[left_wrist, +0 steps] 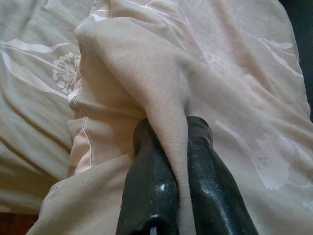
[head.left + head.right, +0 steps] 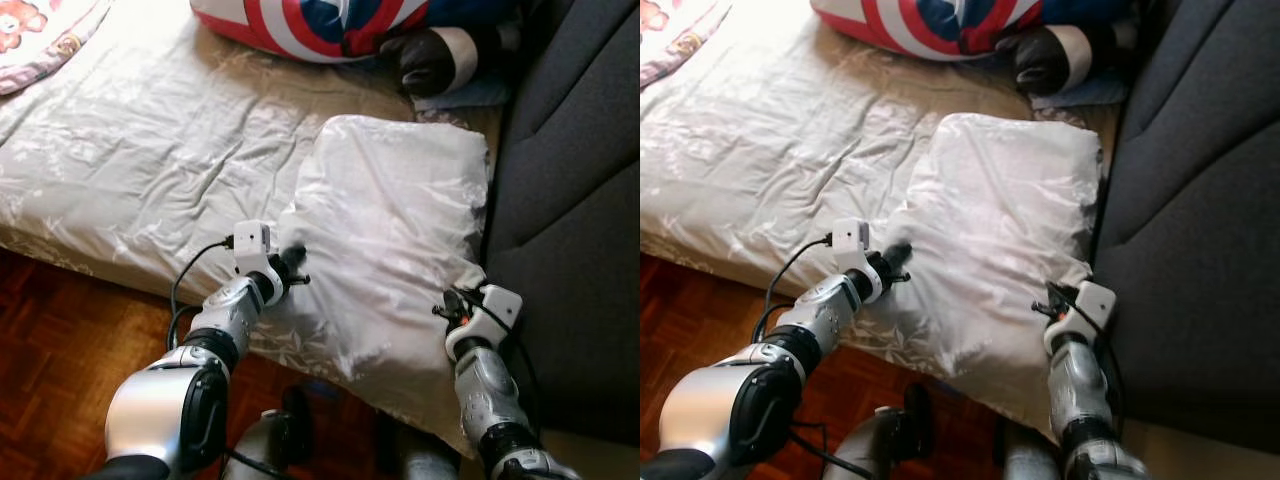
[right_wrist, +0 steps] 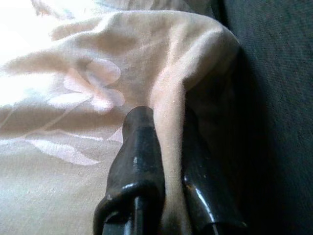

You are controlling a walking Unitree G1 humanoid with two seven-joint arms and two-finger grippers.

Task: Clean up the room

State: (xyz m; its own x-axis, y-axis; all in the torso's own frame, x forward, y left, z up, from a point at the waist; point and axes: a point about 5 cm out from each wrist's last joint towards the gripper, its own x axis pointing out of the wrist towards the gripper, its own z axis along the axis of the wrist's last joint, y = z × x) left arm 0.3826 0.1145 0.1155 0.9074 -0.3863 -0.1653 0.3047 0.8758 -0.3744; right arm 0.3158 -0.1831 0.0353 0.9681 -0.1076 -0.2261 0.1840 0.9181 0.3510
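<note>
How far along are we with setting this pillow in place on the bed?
Done: pillow lies on the bed. In hand: left end effector and right end effector each pinch a fabric corner. Left: finishing setting the pillow in place; the striped cushion sits untouched.

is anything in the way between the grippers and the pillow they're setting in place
Nothing visible. The left gripper and the right gripper are each shut on a fold of the pillowcase, with cloth pinched directly between the fingers. The cushion lies apart, at the far end of the bed.
</note>
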